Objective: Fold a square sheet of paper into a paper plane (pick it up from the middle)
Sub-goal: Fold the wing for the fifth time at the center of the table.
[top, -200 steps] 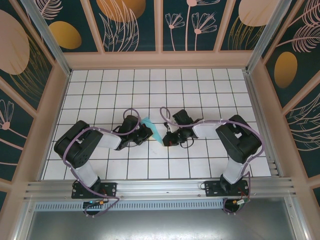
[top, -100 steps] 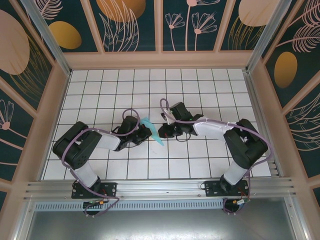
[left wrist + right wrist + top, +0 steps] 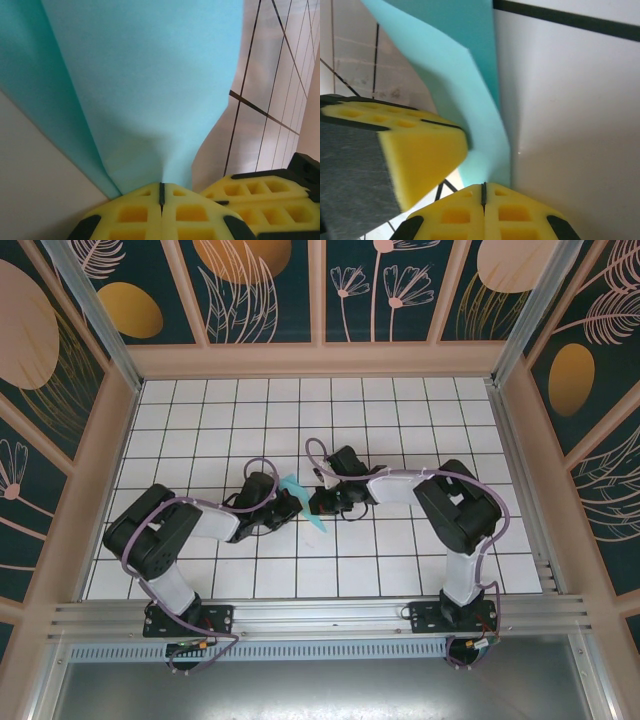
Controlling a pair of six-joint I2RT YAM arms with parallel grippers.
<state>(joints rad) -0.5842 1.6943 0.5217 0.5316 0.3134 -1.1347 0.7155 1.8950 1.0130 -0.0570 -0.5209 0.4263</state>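
Note:
The square sheet of paper (image 3: 297, 487), light blue and folded into a narrow strip, stands on edge between my two grippers at the middle of the table. My left gripper (image 3: 288, 503) is shut on its left side; in the left wrist view the yellow pads (image 3: 135, 215) pinch the paper (image 3: 150, 75) at their seam. My right gripper (image 3: 319, 504) is shut on the paper's other side, where the paper (image 3: 470, 95) runs down into the closed pads (image 3: 510, 215). The two grippers almost touch: the right one's pads (image 3: 265, 200) show beside my left gripper (image 3: 161, 186), and the left one's pad (image 3: 420, 155) beside my right gripper (image 3: 483, 186).
White gridded table (image 3: 400, 420) with raised beige walls (image 3: 320, 360) at the back and both sides. An aluminium rail (image 3: 320, 615) crosses the near edge above the arm bases. Purple cables loop over both arms.
My right gripper has moved left and slightly back to the paper, ending close against the left gripper. The left gripper and the paper have hardly moved.

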